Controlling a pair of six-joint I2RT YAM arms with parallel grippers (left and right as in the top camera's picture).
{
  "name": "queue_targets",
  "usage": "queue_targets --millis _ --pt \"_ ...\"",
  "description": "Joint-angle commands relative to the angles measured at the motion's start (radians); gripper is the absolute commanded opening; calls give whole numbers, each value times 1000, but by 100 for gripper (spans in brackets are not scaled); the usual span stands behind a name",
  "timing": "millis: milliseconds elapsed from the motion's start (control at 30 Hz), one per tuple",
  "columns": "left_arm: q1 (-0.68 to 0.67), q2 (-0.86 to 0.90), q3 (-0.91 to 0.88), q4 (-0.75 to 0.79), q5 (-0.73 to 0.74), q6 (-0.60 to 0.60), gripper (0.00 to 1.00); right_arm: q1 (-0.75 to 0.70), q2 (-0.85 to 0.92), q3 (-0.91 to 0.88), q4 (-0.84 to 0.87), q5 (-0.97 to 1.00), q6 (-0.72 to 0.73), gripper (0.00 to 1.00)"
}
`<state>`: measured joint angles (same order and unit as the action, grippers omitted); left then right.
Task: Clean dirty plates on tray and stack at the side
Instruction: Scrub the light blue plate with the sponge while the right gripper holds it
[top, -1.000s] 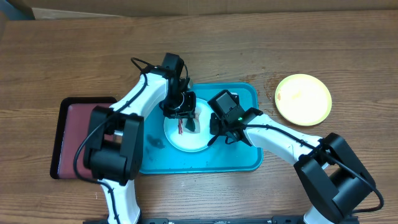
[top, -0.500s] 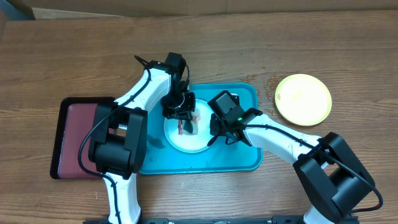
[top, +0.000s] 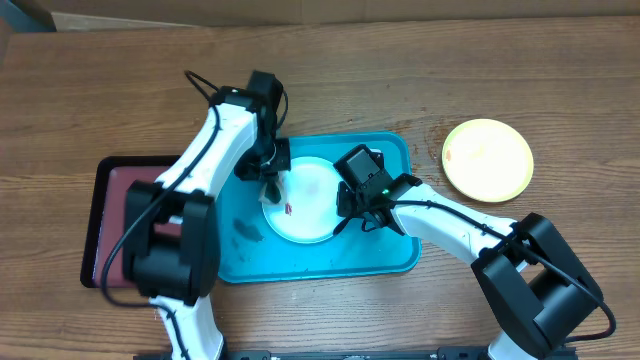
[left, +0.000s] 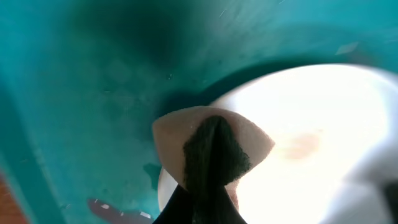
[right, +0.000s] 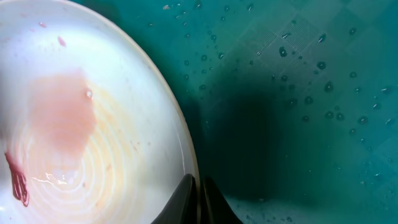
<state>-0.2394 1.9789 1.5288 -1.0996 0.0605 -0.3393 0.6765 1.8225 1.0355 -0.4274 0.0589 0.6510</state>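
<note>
A white plate (top: 308, 205) lies in the turquoise tray (top: 395, 255), with a pinkish wet patch and a small red smear (top: 289, 209). My left gripper (top: 270, 184) is shut on a dark sponge (left: 213, 154) at the plate's left edge, over the tray floor (left: 93, 93). My right gripper (top: 346, 214) is shut on the white plate's right rim (right: 198, 186); the plate (right: 81, 124) fills the left of the right wrist view. A yellow-green plate (top: 487, 158) lies on the table to the right. The mint-rimmed plate is out of view.
A maroon tray with a black rim (top: 115, 215) sits left of the turquoise tray. A dark smear (top: 247, 230) lies on the turquoise tray's floor left of the plate. Water drops dot the tray (right: 298, 93). The wooden table (top: 450, 80) stretches beyond.
My left gripper has moved with the sponge from the middle of the white plate to its upper left edge. The right gripper and the plate have not moved.
</note>
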Motion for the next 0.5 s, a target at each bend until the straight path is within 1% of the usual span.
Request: queue_targets --millis 0,100,200,300,467 --pt "9 -80 35 5 74 -16 4 -5 4 -2 -1 31 4 6" --pt "7 -69 10 21 140 -16 8 -5 4 -2 1 31 4 6" --pt "-6 -56 -42 58 183 -16 9 -5 4 -2 0 31 4 6" --pt "-33 -37 -107 119 231 -16 12 -5 4 -2 0 31 4 6" --pt "-80 -5 -189 233 264 -16 13 -5 4 -2 0 31 4 6"
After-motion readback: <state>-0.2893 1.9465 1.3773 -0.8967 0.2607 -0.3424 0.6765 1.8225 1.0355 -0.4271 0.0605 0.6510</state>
